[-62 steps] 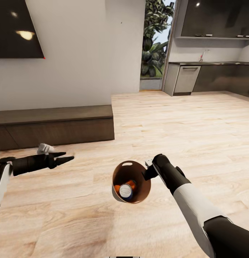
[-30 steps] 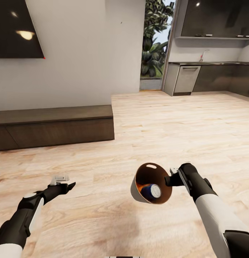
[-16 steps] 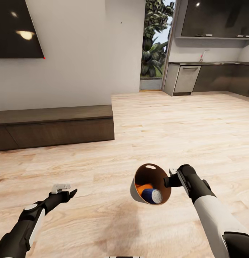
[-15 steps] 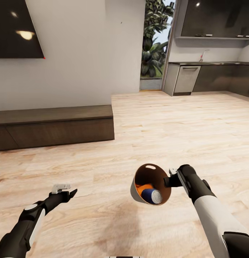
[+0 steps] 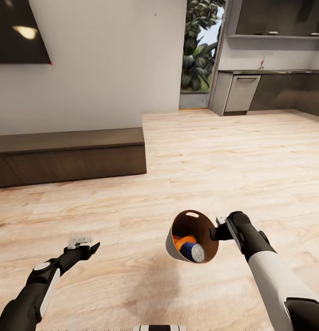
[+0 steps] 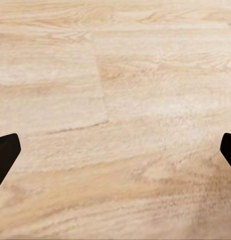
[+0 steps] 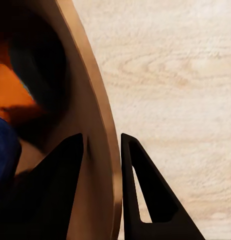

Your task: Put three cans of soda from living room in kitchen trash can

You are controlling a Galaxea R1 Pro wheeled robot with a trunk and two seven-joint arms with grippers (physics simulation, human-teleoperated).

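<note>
The whole view has dipped since half a second ago: the robot is tilting forward, not the things. The right gripper stays clamped on the trash can rim, the blue can and an orange can inside. The left gripper hangs wide open, empty. The kitchen lies at one o'clock across bare floor; the low cabinet sits at ten o'clock.

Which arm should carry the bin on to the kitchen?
Right. The right gripper is already clamped on the rim of the trash can, one finger inside and one outside, with the blue can and an orange can inside. The left gripper hangs open over bare floor.
</note>
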